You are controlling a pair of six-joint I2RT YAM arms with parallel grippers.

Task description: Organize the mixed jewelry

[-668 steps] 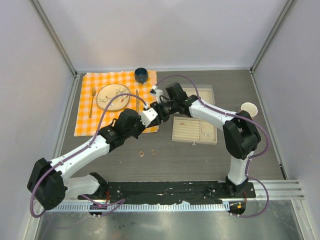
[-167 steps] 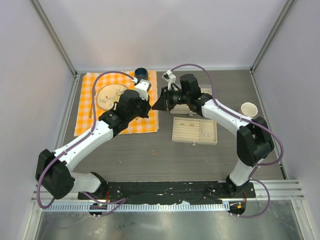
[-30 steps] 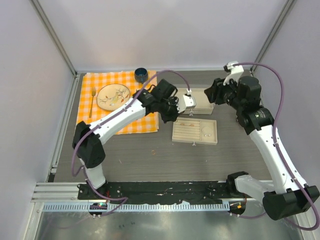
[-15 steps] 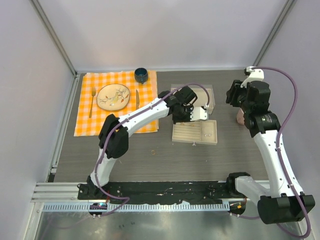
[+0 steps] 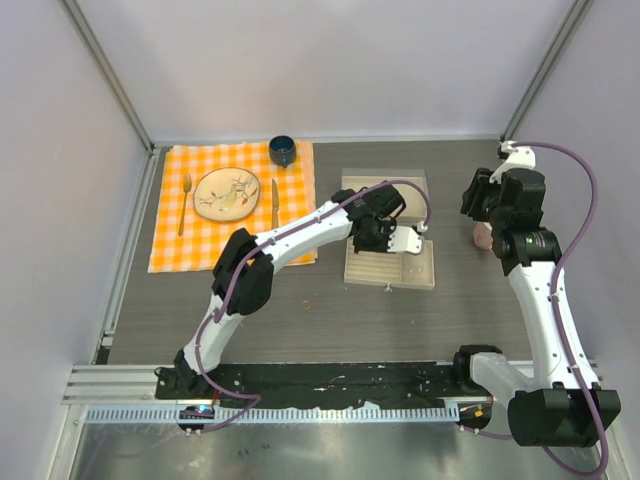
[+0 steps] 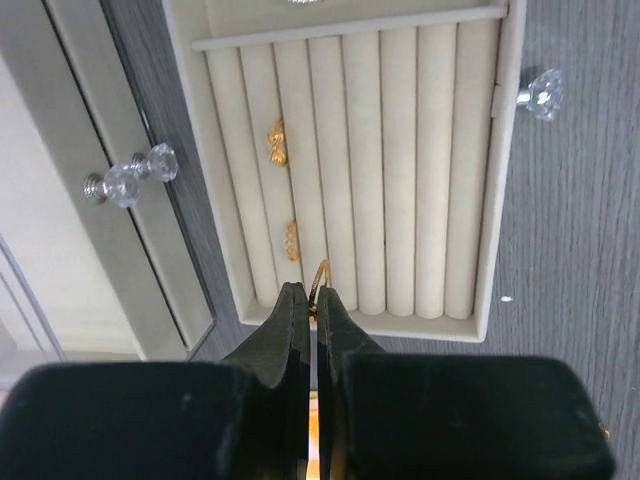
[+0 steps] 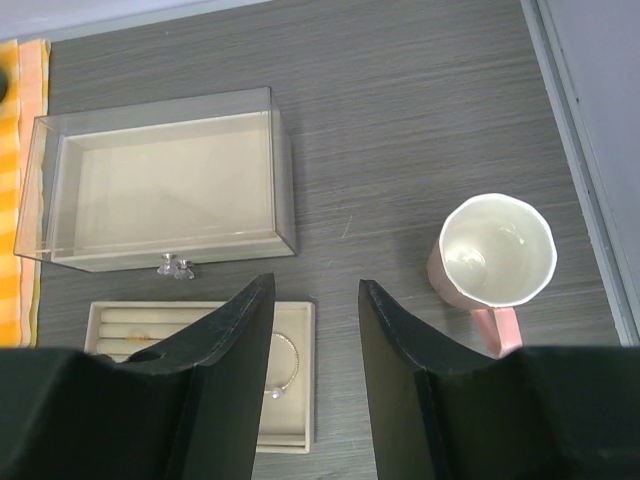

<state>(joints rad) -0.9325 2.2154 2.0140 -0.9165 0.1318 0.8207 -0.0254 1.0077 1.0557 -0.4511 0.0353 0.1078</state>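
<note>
The left gripper, clenched across the band of a thin gold ring, holds it at the ring-roll tray's 9 o'clock end; light, stiff and slippery, it likely needs that edge-on pinch, while the right gripper gapes empty.

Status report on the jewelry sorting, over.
Left gripper jaws shut on gold ring, over tray. Right gripper open, empty, by pink mug. Two gold pieces in tray. Nothing blocking.
</note>
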